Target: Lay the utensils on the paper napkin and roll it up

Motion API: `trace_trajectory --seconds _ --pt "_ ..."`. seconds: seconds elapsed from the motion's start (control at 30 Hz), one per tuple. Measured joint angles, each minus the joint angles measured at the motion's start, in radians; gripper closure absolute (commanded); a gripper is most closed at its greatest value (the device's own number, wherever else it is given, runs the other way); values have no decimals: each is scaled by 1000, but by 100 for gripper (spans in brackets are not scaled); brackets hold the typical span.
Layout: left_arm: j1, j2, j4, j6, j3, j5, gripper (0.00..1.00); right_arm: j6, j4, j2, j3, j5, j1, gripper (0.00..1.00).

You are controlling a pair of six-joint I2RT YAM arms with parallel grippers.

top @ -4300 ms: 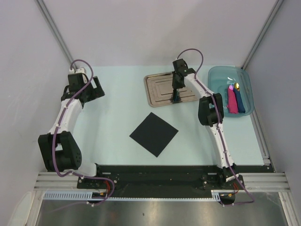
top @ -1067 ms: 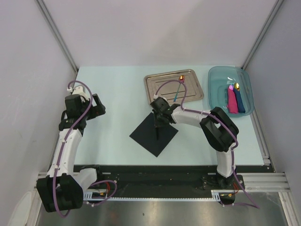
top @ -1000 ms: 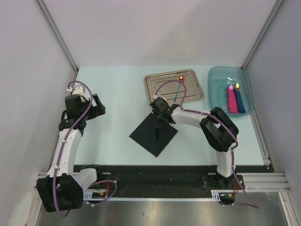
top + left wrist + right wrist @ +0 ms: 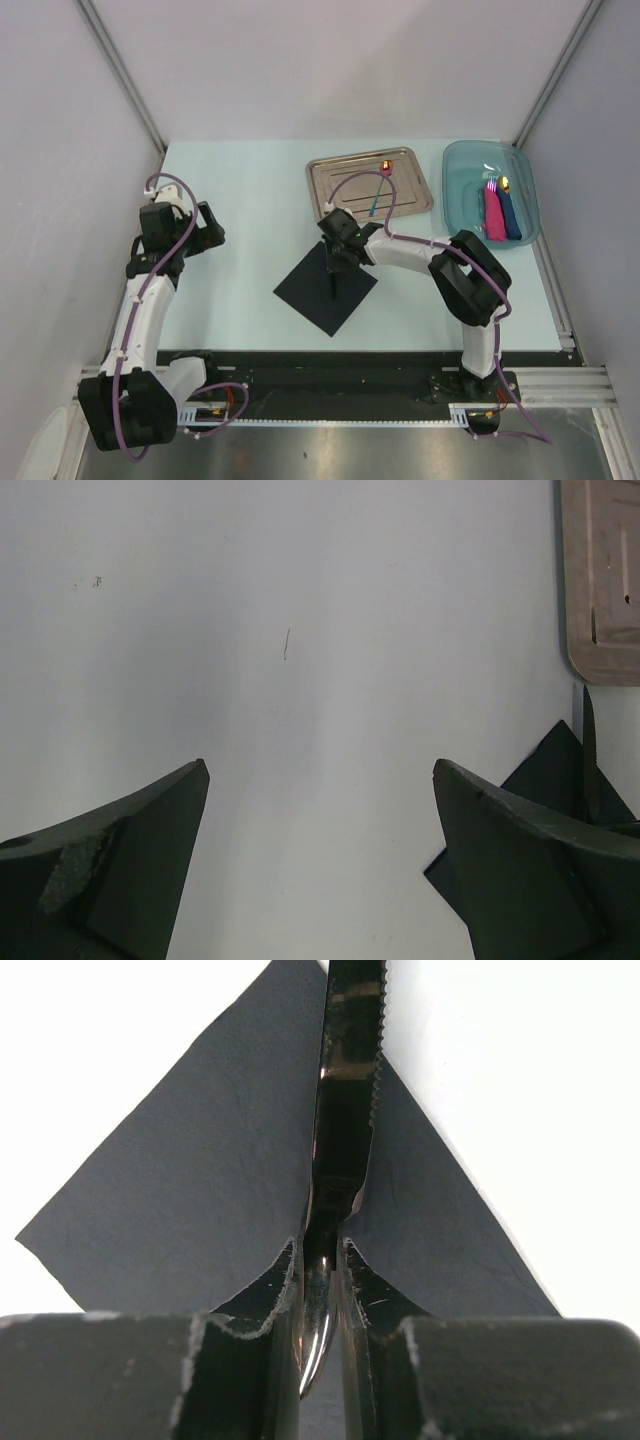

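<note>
My right gripper (image 4: 322, 1252) pinched the dark knife (image 4: 347, 1090), its serrated blade stretched over the black paper napkin (image 4: 305, 295) in the middle of the table (image 4: 250, 190). My left gripper (image 4: 320, 768) hung spread wide near the left edge. The blue-handled utensil (image 4: 377, 192) lay in the steel tray (image 4: 335, 185) by the far edge.

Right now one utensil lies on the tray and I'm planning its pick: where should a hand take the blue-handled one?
Probably mid-handle, from straight above, closing across its width. The blue-handled utensil lies flat on the steel tray, its slim straight handle running near-to-far, orange-red end farthest.
</note>
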Motion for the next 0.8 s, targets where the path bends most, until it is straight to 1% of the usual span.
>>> trace_trajectory --seconds 0.53,0.57,0.6,0.7,0.8 --pt "0 0 3 0 -10 0 0 14 -6 1 3 -4 19 100" --pt "0 0 3 0 -11 0 0 17 -8 2 5 -4 19 98" --pt "0 0 3 0 -12 0 0 18 -11 5 8 -5 19 88" --pt "0 0 3 0 -12 0 0 23 -13 20 17 -9 19 77" --pt "0 0 3 0 -12 0 0 30 -19 39 30 -15 18 72"
